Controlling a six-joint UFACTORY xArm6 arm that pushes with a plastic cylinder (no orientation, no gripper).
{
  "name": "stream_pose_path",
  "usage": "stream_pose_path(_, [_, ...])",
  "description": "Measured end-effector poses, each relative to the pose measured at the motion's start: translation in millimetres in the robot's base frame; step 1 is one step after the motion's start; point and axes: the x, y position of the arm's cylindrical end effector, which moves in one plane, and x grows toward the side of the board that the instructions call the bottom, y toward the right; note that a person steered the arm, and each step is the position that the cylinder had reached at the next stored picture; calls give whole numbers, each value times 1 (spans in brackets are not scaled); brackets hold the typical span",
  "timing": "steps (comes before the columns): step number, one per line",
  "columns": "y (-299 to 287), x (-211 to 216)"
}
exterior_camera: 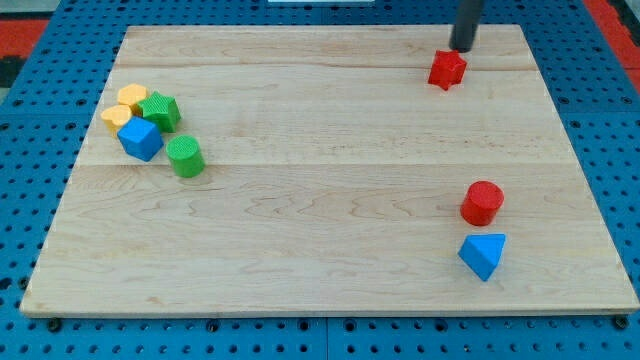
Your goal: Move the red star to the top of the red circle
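landmark: red circle (482, 201), low on the view's right side of the wooden board (300, 250). all places below are given rel. to it.
red star (447, 70): well above the red circle toward the view's top, a bit to the view's left of its column, near the board's top edge. well apart, not yet at goal.
my tip (462, 48): just above the red star, slightly to the view's right of its centre, touching or nearly so; can't tell contact for sure.
fingers: none on this rig, just a straight dark rod, so no wide/narrow state to tell; nothing is held, pushing only.
blue block (483, 255): wedge-like, just below the red circle, close to it but apart.
other blocks: green cylinder (185, 157), blue cube (140, 138), green block (160, 110), two yellow blocks (124, 106), all clustered far off to the view's left of the red circle. no part in this step.
step in hand: judged as start of push, star goes down the view toward the red circle.
how to do it well: tip sits slightly right of star centre, so a straight push prob. skews the star leftward and spins it. re-centre behind it, or bias a little to the view's left so it drifts right into the circle's column.
stop pt: just above the red circle, near but w/o knocking it.
risk: overshoot shoves the red circle into the blue block; star points may let it slip off my tip.
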Motion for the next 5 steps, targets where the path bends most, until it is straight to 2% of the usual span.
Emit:
stream_pose_path(1, [-51, 53])
stream_pose_path(2, [-57, 33])
stream_pose_path(3, [-94, 29])
stream_pose_path(5, [-69, 132])
